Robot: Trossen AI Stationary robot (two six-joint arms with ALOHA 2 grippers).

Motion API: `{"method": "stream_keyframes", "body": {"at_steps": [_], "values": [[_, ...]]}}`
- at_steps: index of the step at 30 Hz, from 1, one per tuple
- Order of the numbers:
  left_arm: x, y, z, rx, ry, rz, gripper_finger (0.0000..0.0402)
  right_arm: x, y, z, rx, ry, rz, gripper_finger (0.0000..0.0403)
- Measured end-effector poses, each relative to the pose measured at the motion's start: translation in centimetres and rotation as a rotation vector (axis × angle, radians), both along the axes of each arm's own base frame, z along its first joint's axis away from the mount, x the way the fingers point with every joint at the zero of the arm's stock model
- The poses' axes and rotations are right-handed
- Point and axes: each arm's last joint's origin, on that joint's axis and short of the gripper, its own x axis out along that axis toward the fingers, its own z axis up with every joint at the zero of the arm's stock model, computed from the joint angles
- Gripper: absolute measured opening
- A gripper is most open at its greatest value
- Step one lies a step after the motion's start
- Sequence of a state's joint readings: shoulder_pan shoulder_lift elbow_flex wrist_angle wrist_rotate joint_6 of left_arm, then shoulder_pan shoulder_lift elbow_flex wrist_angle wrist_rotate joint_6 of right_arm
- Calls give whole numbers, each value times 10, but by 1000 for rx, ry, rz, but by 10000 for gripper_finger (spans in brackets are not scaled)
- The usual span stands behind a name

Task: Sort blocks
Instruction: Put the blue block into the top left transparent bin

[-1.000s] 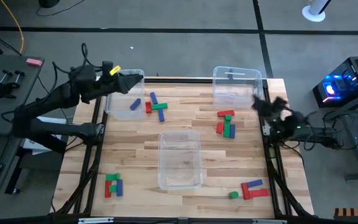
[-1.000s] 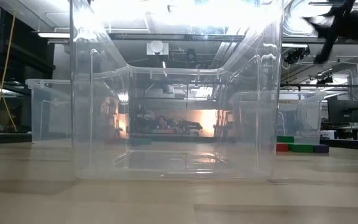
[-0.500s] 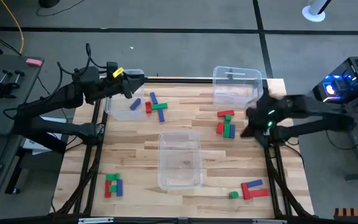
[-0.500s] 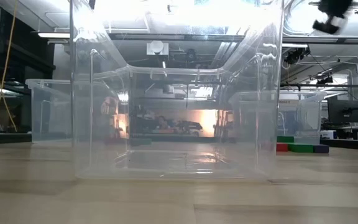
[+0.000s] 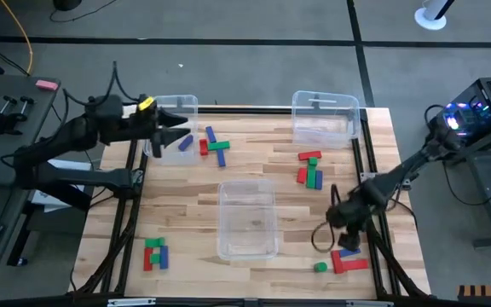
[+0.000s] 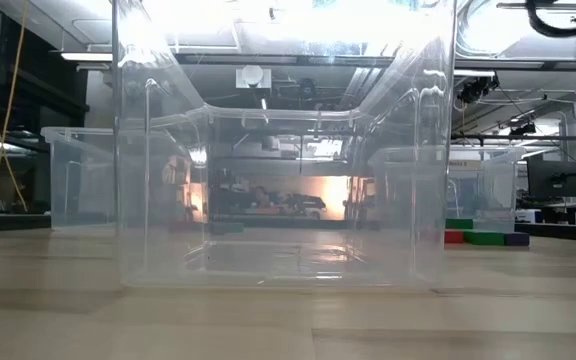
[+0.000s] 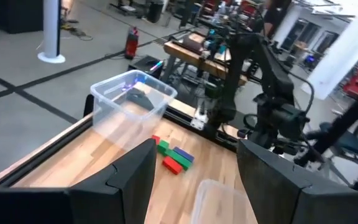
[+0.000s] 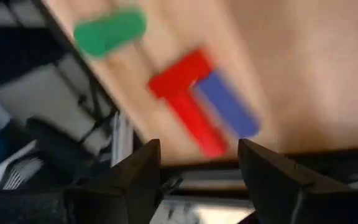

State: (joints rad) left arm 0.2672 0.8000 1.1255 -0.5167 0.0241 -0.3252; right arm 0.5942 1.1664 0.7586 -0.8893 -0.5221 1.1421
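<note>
From the overhead camera I have the right end effector (image 5: 341, 232) low over the near right corner of the bench (image 5: 254, 166), just above the red, blue and green blocks (image 5: 346, 259) lying there. On its wrist feed those blocks show as a red L shape (image 8: 188, 99) with a blue bar (image 8: 227, 112) against it and a green piece (image 8: 110, 30) a little apart; the two dark fingers (image 8: 138, 180) stand spread with nothing between them, so I read it as released.

The left end effector (image 5: 176, 132) hangs at the far left corner, over the edge of the clear bin (image 5: 186, 104) there. Its fingers (image 7: 129, 180) are apart too, and empty.

The rest of the blocks sit in loose groups on the wood: a blue one (image 5: 185, 143) inside the far left bin, a red, blue and green cluster (image 5: 215, 146) just beside that bin, another red, green and blue cluster (image 5: 310, 170) right of centre, near the far right bin (image 5: 324, 104), and a small stack (image 5: 155, 253) at the near left corner. A third clear bin (image 5: 247, 219) stands in the middle, towards the near edge, with nothing visible in it; it fills most of the bench-level camera, which catches the right-hand cluster (image 6: 483, 237) beyond it
</note>
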Motion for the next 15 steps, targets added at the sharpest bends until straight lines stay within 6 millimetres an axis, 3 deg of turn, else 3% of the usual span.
{"method": "stream_keyframes", "body": {"at_steps": [3,6,15], "values": [[-12,-4,3,18,-21,-12,211,0,19,-13,-31,75,20,213],[-23,-7,7,29,-54,-12,212,3,37,-20,-67,41,67,213],[-34,-9,10,32,-89,7,211,-2,61,-56,-321,5,217,213]]}}
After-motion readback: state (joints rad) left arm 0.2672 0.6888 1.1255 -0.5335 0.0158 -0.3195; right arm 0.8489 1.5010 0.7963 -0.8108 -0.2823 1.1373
